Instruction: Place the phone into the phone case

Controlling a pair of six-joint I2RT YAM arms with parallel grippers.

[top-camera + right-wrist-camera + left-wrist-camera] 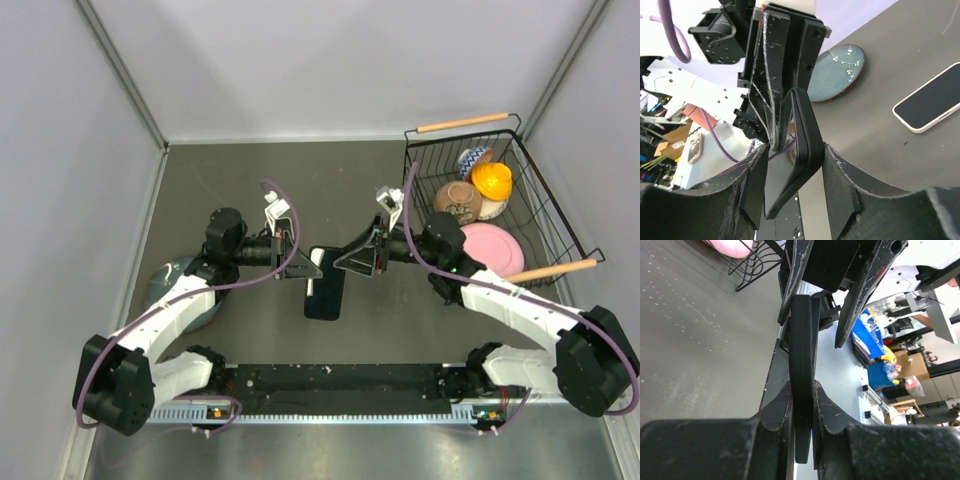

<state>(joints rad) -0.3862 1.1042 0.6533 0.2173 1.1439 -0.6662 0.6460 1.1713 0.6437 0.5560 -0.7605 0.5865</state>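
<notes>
The black phone case (325, 285) hangs flat over the middle of the table, between both arms. My left gripper (296, 255) is shut on its left edge; in the left wrist view both fingers (782, 405) pinch the case (801, 355). My right gripper (350, 262) straddles the opposite edge. In the right wrist view its jaws stand open around the case (802, 135): the right finger (837, 175) touches it and a gap shows at the left finger. The white-rimmed phone (930, 102) lies screen-up on the table, mostly hidden under the case in the top view (315, 260).
A blue-grey plate (170, 280) lies at the left by my left arm, also in the right wrist view (836, 72). A black wire basket (560, 215) at the back right holds a pink plate, bowls and an orange item.
</notes>
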